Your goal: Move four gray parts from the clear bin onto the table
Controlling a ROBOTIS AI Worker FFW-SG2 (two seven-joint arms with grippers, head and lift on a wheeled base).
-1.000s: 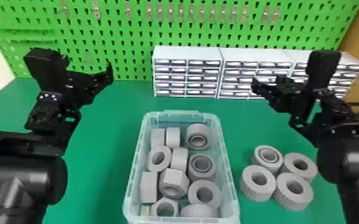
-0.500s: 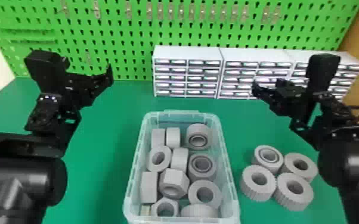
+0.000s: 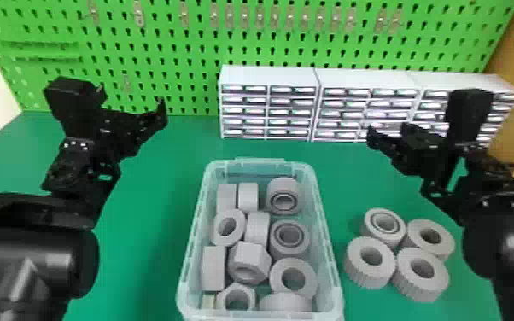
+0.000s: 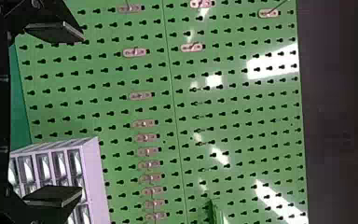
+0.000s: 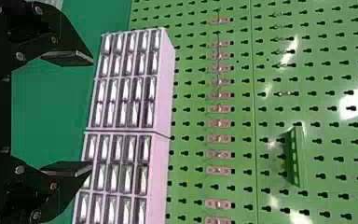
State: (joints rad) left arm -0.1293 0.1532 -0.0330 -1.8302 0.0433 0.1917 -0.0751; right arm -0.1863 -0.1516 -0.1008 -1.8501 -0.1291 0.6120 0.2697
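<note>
Inside the bin [image 3: 331, 260], the nearest gray parts [image 3: 286, 303] are half-hidden; left gripper's [image 3: 131, 101] and right gripper's [image 3: 389, 129] jaws gape.

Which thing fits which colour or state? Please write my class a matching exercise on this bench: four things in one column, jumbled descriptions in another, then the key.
Things
1. Bin
2. Drawers
3. Pegboard
4. Left gripper

Descriptions
A. Green, dotted with holes
B. Black, jaws apart
C. Clear, gray parts inside
D. White, behind the bin

Pairs: 1-C, 2-D, 3-A, 4-B
</note>
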